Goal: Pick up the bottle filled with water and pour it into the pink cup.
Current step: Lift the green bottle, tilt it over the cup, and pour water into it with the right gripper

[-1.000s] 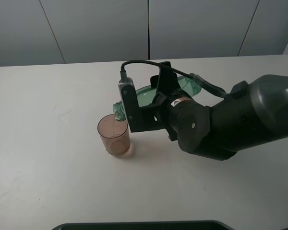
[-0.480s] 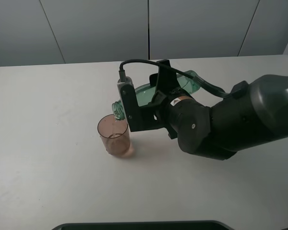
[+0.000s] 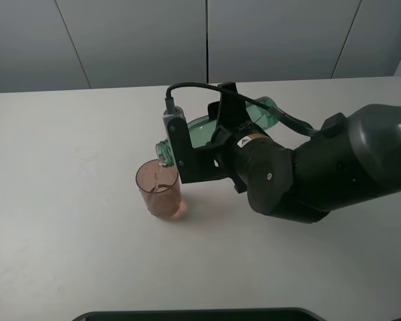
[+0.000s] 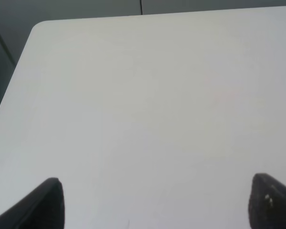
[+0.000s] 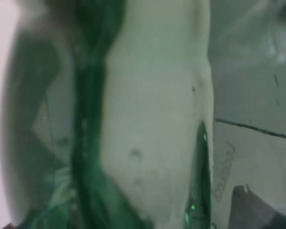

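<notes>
The green-tinted bottle (image 3: 204, 132) lies tipped nearly level in my right gripper (image 3: 222, 134), which is shut on its body. Its open neck (image 3: 164, 152) hangs just over the rim of the pink cup (image 3: 160, 190). The cup stands upright on the white table (image 3: 67, 200) and holds some liquid. In the right wrist view the bottle (image 5: 90, 119) fills the frame as a green blur, and the fingers are hidden. My left gripper (image 4: 159, 202) is open above bare table, only its dark fingertips (image 4: 50, 202) showing; it does not show in the exterior high view.
The bulky right arm (image 3: 321, 167) covers the table's right middle. A dark edge (image 3: 187, 314) runs along the bottom of the exterior high view. Grey wall panels (image 3: 207, 40) stand behind the table's far edge.
The bottle's neck and the right wrist have crept very slightly upward over the cup. The cup has stayed put.
</notes>
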`<state>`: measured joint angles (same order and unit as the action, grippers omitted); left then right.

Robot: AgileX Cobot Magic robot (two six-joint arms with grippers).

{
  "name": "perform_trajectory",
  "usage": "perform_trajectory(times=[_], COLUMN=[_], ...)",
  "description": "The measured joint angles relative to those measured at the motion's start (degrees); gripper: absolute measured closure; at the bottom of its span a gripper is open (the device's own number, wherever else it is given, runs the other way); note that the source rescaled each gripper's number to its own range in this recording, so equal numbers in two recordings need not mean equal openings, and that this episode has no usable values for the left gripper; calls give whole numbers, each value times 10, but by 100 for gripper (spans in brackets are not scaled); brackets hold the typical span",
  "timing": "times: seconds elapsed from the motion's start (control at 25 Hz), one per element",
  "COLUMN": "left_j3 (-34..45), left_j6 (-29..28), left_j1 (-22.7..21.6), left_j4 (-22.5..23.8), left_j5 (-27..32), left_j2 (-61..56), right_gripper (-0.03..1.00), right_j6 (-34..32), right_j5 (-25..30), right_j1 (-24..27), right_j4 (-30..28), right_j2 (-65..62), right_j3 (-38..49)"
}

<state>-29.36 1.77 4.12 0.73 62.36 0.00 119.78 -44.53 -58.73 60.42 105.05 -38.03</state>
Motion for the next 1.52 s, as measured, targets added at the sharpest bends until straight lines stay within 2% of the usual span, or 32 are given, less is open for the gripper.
perform_trajectory(times=[1.52], left_j3=[0], left_j6=[-1], left_j1=[0], left_j4=[0], left_j5=[0], left_j2=[0], right_gripper=[97], right_j6=[0], right_j5=[-18], right_j1=[0], right_j4=[-20], right_j2=[0], right_j3=[0])
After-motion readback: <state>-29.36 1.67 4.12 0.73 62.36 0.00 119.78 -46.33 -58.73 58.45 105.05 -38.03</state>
